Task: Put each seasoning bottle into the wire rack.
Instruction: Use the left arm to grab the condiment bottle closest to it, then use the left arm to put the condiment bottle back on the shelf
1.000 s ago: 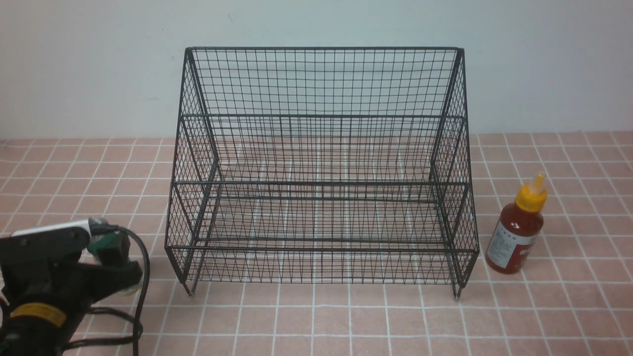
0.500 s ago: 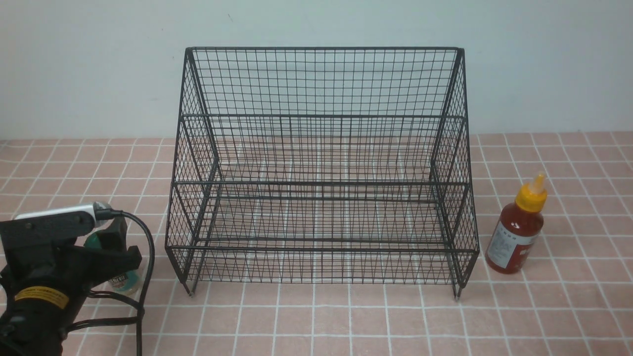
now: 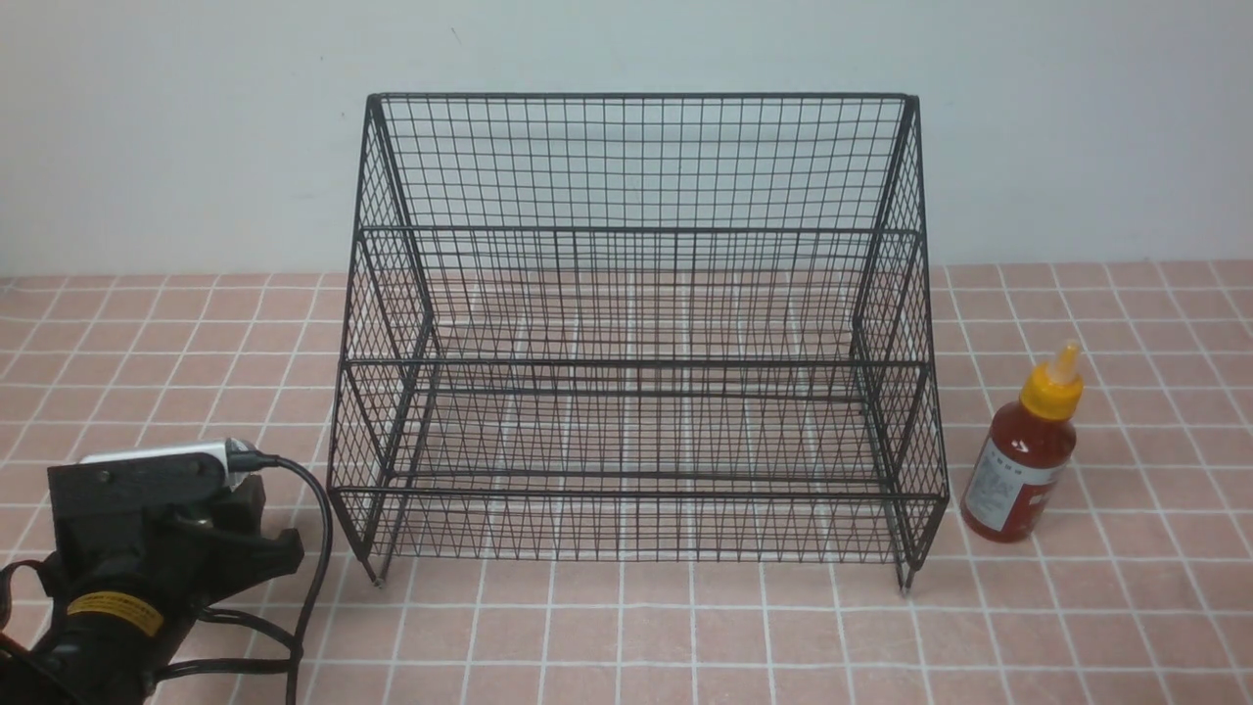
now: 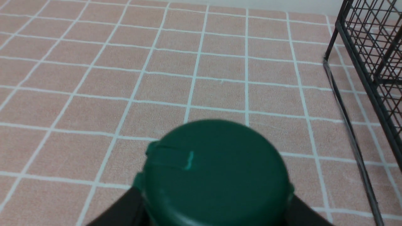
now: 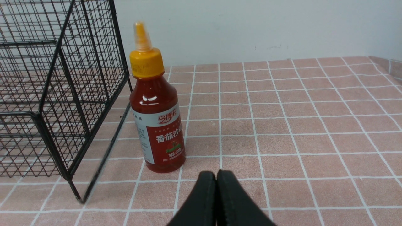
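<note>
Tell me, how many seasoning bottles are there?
2. A red sauce bottle with yellow nozzle stands right of the black wire rack; a small green-capped shaker sits left of it, inside the left pincer, blocked from the front view.

It looked like a kitchen-style counter. Under and around the black wire rack (image 3: pixel 636 323) lay a pink tiled surface (image 3: pixel 626 636) with white grout lines. Behind the rack rose a plain pale wall (image 3: pixel 176 137), and just right of the rack stood a red sauce bottle (image 3: pixel 1023 460).
</note>
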Motion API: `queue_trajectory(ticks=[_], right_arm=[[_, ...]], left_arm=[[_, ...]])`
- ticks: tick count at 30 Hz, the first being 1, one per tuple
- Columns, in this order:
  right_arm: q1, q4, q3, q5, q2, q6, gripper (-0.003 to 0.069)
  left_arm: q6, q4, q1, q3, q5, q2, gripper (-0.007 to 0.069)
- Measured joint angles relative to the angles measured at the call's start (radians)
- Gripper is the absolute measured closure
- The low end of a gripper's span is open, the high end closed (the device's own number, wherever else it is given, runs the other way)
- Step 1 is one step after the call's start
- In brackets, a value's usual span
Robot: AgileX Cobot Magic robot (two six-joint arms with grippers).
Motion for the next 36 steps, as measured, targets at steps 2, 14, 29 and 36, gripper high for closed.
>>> queue_trajectory(ticks=[2,14,29,36], right_arm=[[0.000,0.000,0.000,0.000,0.000,0.000,0.0673],[0.000,0.000,0.000,0.000,0.000,0.000,0.0673],[0.000,0.000,0.000,0.000,0.000,0.000,0.0673],[0.000,0.000,0.000,0.000,0.000,0.001,0.0673]], left_arm=[[0.000,0.012,0.000,0.005,0.002,-0.019,0.0306],[0.053,0.057,0.000,0.040,0.235,-0.489,0.0306],[-0.042,0.208,0.000,-0.130,0.990,-1.056,0.0306],[-0.159,0.211,-0.105,-0.254,1.220,-1.156,0.0306]])
